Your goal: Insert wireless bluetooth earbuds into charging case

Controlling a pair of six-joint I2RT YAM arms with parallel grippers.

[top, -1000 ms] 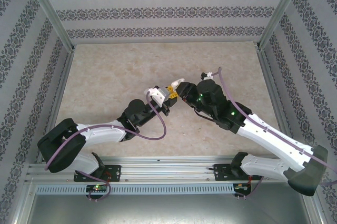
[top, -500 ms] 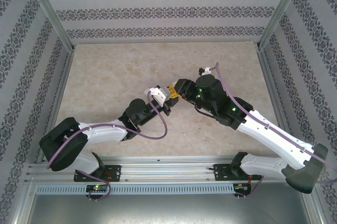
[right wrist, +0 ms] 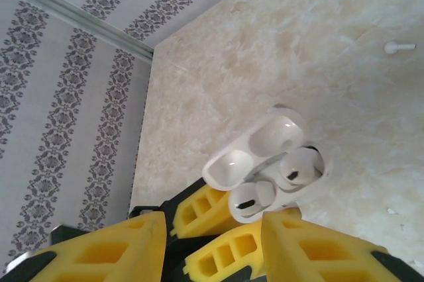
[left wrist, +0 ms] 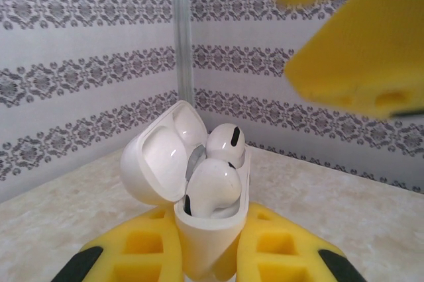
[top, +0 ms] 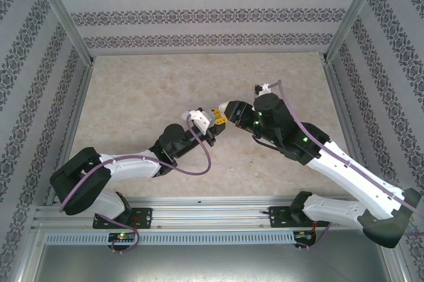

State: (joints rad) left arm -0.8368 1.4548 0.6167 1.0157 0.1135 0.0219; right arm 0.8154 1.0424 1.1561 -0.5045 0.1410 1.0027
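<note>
As the left gripper (left wrist: 209, 265) clamped the open white plastic case (left wrist: 209, 232), two white earbuds (left wrist: 212, 186) seated, the right gripper (right wrist: 213, 235), jaws apart, likely had only to close it.

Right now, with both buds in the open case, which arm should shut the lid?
Right, probably. The left gripper is shut on the case, holding it; the right gripper is empty, jaws apart, right beside the lid.
</note>
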